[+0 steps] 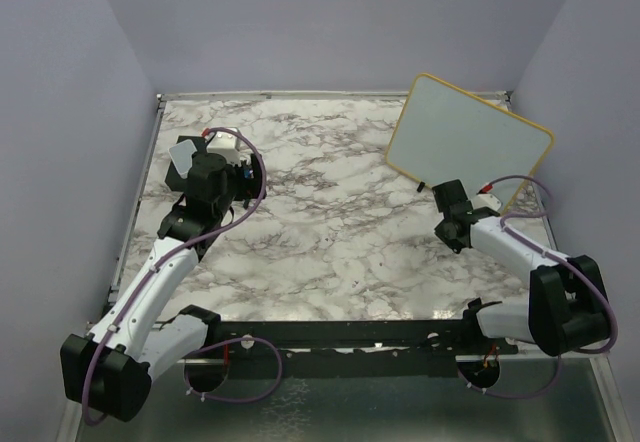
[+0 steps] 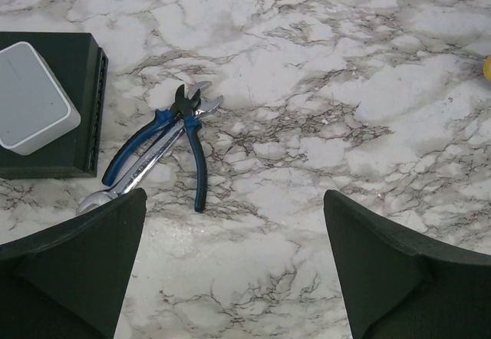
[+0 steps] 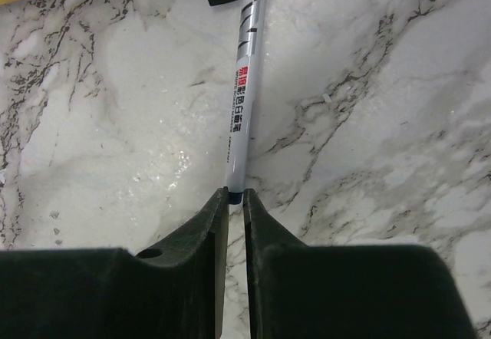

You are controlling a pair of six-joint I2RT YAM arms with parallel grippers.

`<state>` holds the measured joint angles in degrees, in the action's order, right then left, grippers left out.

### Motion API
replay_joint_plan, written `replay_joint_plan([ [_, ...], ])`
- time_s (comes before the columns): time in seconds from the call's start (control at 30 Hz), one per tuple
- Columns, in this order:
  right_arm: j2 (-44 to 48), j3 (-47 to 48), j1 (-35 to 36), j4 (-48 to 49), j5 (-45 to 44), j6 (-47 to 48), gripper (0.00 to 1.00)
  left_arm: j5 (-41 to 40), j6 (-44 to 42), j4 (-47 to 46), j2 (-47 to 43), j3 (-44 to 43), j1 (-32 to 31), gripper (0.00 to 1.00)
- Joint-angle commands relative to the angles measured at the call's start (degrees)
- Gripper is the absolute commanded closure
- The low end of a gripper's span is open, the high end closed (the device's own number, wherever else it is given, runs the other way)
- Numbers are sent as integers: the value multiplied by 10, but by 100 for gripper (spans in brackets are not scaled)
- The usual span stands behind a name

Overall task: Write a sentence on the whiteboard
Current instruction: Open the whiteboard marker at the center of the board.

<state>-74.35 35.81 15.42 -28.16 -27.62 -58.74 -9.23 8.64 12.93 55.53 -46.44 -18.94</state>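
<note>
Whiteboard (image 1: 470, 137) stands at the table's far right corner, its face blank: no sentence is visible, so the writing is judged wholly outstanding. Marker (image 3: 242, 109) lies on the marble, pointing toward the board's foot. Right gripper (image 3: 235, 197) is pinched on the marker's near end, which is not lifted. Left gripper (image 2: 235, 197) hangs released over pliers (image 2: 188, 136), idle.

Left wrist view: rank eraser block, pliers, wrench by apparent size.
1. eraser block, though cropped by the frame edge
2. pliers
3. wrench: slimmer and partly under the pliers. Lengths look close, so 2 versus 3 is unsure.
</note>
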Motion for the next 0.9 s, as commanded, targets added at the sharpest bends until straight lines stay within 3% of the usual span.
replay_joint_plan([
  [0.0,13,1,3,-44,-5,-13,83,-14,-10,2,-14,7,-11,1],
  [0.23,-14,36,3,-46,-41,13,79,-17,-12,2,-21,9,-20,1],
  [0.87,-44,12,2,-21,-11,5,70,-17,-14,3,-22,10,-23,1],
])
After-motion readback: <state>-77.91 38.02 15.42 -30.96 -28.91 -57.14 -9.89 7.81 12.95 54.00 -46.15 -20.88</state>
